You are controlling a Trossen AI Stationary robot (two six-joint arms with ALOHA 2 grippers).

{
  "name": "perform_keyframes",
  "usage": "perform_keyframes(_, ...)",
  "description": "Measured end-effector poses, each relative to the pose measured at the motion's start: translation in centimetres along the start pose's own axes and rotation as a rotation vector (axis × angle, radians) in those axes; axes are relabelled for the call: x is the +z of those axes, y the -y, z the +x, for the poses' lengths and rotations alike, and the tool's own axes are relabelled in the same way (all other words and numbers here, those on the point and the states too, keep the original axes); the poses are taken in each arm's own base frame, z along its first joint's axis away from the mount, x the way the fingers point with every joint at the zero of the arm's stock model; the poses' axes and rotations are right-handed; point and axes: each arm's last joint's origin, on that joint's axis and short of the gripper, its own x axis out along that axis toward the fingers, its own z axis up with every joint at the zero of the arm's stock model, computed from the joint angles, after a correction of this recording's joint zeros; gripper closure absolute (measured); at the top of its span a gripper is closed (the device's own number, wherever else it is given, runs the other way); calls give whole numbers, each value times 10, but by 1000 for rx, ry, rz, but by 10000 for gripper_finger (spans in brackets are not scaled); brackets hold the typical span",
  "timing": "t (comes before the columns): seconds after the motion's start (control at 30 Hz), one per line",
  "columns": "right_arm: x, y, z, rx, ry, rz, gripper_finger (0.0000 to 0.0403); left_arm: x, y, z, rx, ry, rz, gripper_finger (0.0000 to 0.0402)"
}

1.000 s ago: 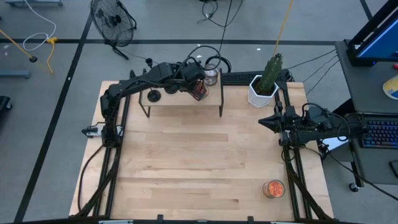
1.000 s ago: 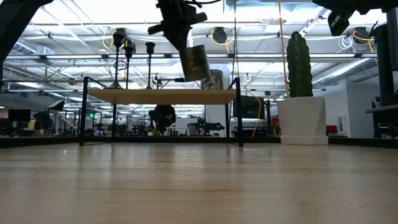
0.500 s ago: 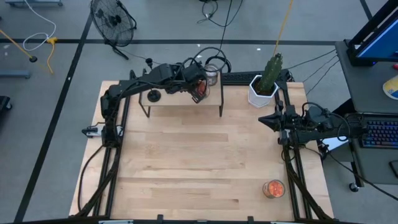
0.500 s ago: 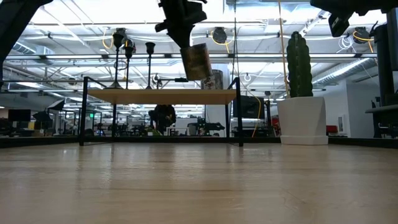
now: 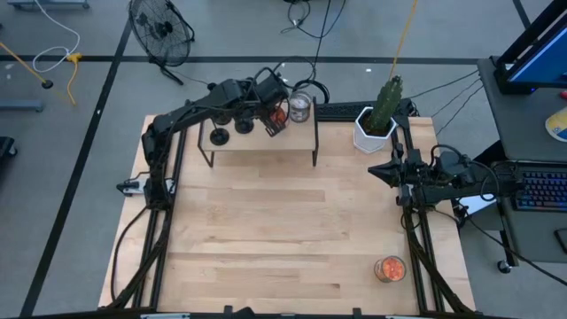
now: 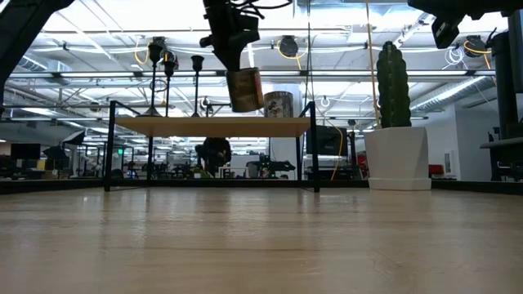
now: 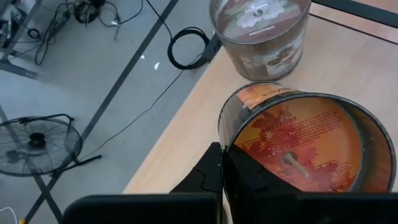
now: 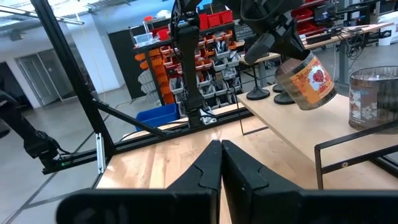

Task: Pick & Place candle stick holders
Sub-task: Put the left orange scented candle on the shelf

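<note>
Three black candle stick holders (image 6: 197, 86) stand on their disc bases on the left part of a small raised shelf (image 6: 212, 125). The high view shows two of the bases (image 5: 217, 136). My left gripper (image 7: 222, 171) is above the shelf, shut on an orange-filled glass jar (image 6: 245, 90) just right of the holders. A silvery clear jar (image 5: 300, 108) stands on the shelf's right end. My right gripper (image 5: 376, 170) waits shut over the table's right edge, touching nothing. My left gripper pinches the orange jar's glass wall at its rim (image 7: 225, 134), one finger (image 7: 202, 177) outside and one inside the mouth. The fingers slant down from the left. The jar hangs below them, a little tilted, clear of the shelf top.
A cactus in a white pot (image 5: 376, 124) stands at the far right of the table. A second orange-filled jar (image 5: 389, 268) sits near the front right corner. The wide wooden table top (image 5: 266, 230) stretches in front of the shelf.
My left gripper has carried the orange jar toward the table's far left, nearer the candle stick holders, and its wrist has rolled. The jar hangs closer to upright than before, still clear of the shelf.
</note>
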Motion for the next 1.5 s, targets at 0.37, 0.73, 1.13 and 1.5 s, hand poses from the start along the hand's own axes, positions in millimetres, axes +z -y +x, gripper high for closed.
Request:
perform_keyframes(0.37,0,0,0,-3,1,0,399,0,-8,12,-1,-26,9,401)
perform_keyframes(0.73,0,0,0,-3,0,8,399,2,-21,36,19,-66,-13,401)
perform_keyframes(1.13,0,0,0,-4,0,1,399,4,-31,40,-12,-45,-55,401)
perform_keyframes(1.5,0,1,0,-32,9,0,399,4,-34,42,-30,-52,-63,400)
